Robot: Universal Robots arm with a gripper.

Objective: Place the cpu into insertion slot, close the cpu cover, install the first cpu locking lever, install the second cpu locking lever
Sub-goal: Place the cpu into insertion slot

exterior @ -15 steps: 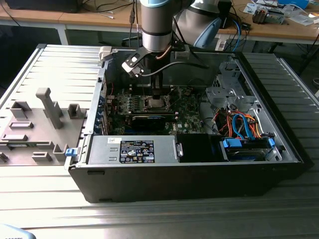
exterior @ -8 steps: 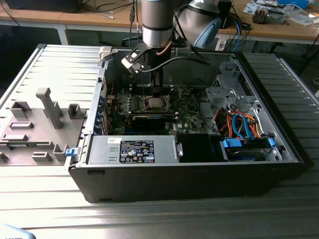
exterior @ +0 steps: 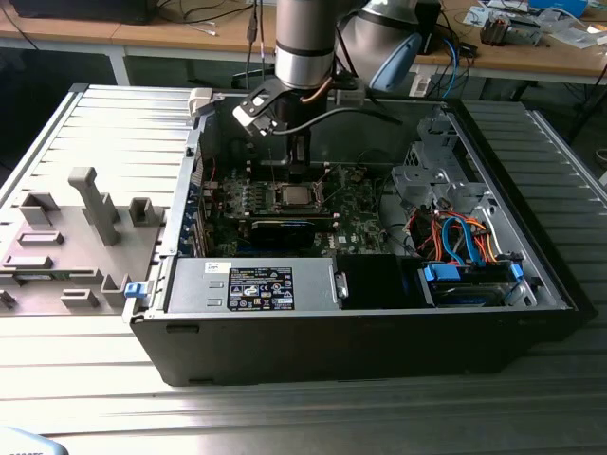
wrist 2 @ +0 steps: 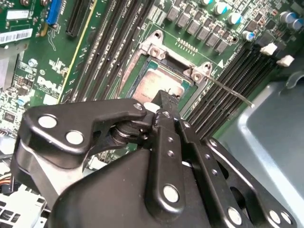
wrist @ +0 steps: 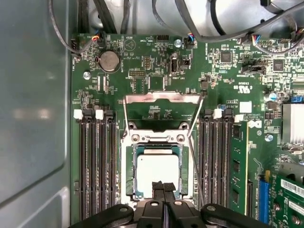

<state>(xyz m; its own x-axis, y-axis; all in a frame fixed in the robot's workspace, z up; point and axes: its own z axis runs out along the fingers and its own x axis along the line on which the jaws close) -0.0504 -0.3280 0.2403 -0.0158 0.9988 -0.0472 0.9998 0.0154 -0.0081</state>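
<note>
We see the cpu [wrist: 156,168] in the slot [wrist: 126,171].
Our claw [wrist: 164,186] is narrow at its edge, cover [wrist: 161,98] open.

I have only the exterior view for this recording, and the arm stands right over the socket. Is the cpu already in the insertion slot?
Observer: Yes. In the first wrist view the cpu lies flat inside the insertion slot.
Reviewer: And the cpu cover, down or up?
Observer: Up. The cpu cover stands hinged open beyond the slot, not over the cpu.
Reviewer: What is the tool doing?
Observer: In both wrist views the tool is shut and hangs over one edge of the cpu. I cannot tell whether it touches the chip.
</note>
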